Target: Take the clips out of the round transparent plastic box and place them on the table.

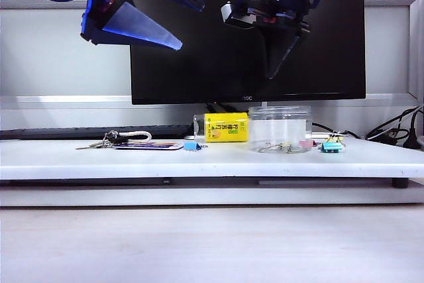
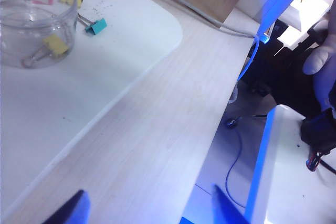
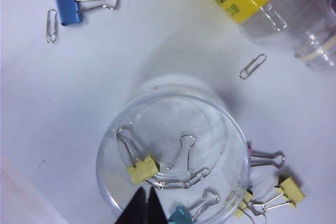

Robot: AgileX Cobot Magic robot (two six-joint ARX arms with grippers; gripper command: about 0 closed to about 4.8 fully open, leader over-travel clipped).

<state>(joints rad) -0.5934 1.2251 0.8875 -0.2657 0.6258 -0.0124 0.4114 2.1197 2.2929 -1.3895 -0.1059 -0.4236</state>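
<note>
A black monitor (image 1: 246,31) with partly legible "OC" lettering on its lower bezel stands behind a long white counter (image 1: 199,157). Two robot arms hang above. The left claw (image 1: 142,30) is high at the left, fingers spread wide and lit blue. The right claw (image 3: 146,205) hovers directly over the round transparent plastic box (image 3: 173,153), its dark fingertips pressed together, holding nothing. The box stands upright, right of centre on the counter; inside lie a yellow binder clip (image 3: 142,169) and paper clips. Just beside it lies a clear container with a yellow label (image 1: 225,127) whose print is unreadable. More yellow clips (image 3: 290,190), a teal clip (image 1: 331,146) and a blue clip (image 3: 67,7) rest on the counter outside.
</note>
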